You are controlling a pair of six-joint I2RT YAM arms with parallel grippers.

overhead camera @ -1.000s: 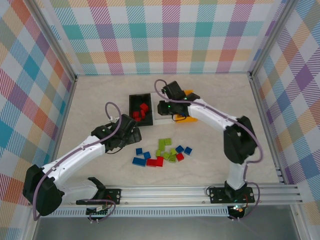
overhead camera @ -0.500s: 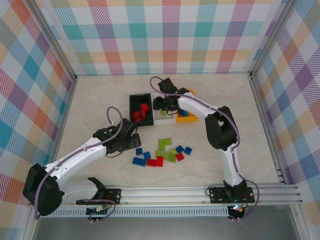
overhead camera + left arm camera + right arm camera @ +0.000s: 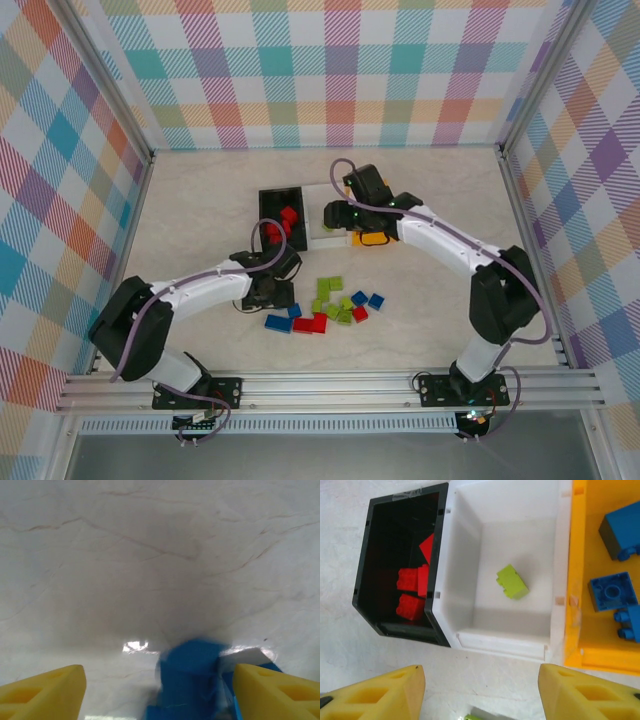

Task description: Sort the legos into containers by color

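Note:
My left gripper [image 3: 277,292] is low over the table at the left end of the loose legos [image 3: 335,305]. In its wrist view the left gripper [image 3: 159,685] is open, with a blue brick [image 3: 192,675] between the yellow fingers. The brick lies close to the right finger, with a gap on its left. My right gripper [image 3: 336,214] hangs open and empty [image 3: 482,695] just in front of the white bin [image 3: 465,570], which holds one lime green brick [image 3: 512,581]. The black bin [image 3: 370,545] holds red bricks [image 3: 412,587]. The orange-yellow bin [image 3: 575,580] holds blue bricks [image 3: 612,590].
The three bins stand side by side at mid table: black bin [image 3: 265,215], white bin [image 3: 322,240], orange-yellow bin [image 3: 376,239]. Loose blue, red and green bricks lie in a cluster in front of them. Checked walls close the table on three sides.
The right gripper has opened over the white bin and drawn back a little. The left gripper came down onto the left edge of the pile, and its jaws have narrowed.

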